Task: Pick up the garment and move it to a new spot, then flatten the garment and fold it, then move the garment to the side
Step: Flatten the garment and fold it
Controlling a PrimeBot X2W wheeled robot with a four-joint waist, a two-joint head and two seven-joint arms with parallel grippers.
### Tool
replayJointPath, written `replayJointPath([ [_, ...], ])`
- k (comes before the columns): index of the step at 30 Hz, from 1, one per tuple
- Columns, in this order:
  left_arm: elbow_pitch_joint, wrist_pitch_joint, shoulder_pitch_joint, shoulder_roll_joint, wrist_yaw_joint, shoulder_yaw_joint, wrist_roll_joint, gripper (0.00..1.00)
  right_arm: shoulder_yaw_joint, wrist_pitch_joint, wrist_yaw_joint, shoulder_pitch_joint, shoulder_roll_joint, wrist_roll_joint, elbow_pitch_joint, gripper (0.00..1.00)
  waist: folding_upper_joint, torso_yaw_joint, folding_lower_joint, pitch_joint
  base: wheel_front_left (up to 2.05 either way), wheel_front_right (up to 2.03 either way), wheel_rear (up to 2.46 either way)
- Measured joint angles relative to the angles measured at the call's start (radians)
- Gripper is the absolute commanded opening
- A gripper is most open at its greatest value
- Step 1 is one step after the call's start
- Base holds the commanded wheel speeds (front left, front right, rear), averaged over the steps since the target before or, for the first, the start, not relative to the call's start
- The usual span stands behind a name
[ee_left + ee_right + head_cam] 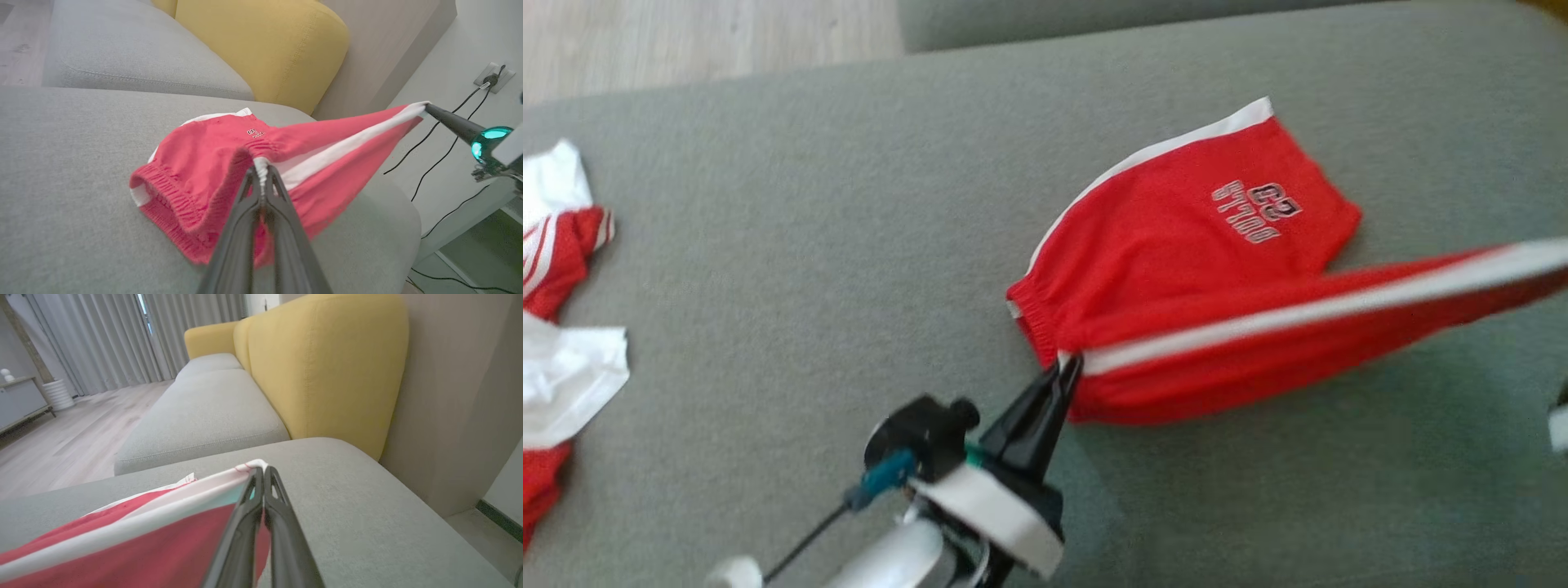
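Head view, read from left to right. At the far left edge lies a pile of clothes (556,269), red and white, crumpled and well apart from the work. Bare grey seat cushion (768,245) follows; it is the surface that bears everything. Left of centre the left gripper (1068,369) rises from the lower edge. Its two dark fingers are clamped on the garment (1176,245), a pair of red shorts, where the white stripe (1298,314) meets the gathered waistband (1033,314). From that pinch the stripe runs taut to the right edge of the view, lifted off the cushion. The other leg lies flat on the cushion behind it, with its lettering (1258,211) uppermost.

Left wrist view, same order. The waistband curls open on the cushion at the left. The left gripper (261,173) grips the stripe's near end at centre. At the right the right gripper (427,107) is closed on the stripe's far end, at the leg hem. The yellow backrest (265,49) stands behind, and a wall socket (492,75) is at the far right.

Right wrist view. The right gripper (261,471) has its fingers shut on the white hem corner, and the red cloth falls away to the left.

Holding both ends of one side seam turns a limp edge into a straight line, and the opposing pull takes out the slack. The raised leg can then likely be spread flat or laid over the resting one. This looks like the flatten-and-fold stage; the move to the side is not yet done.
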Motion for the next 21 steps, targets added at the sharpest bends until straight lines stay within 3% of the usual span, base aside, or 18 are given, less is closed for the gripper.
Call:
replayJointPath([
  [21, 0.247, 0.013, -0.302, -0.11, -0.073, 0.044, -0.022, 0.0, 0.268, 0.085, 0.0, -0.572, -0.18, -0.034, 0.473, 0.0, 0.0, 0.147, 0.0, 0.188, 0.0, 0.0, 0.0],
])
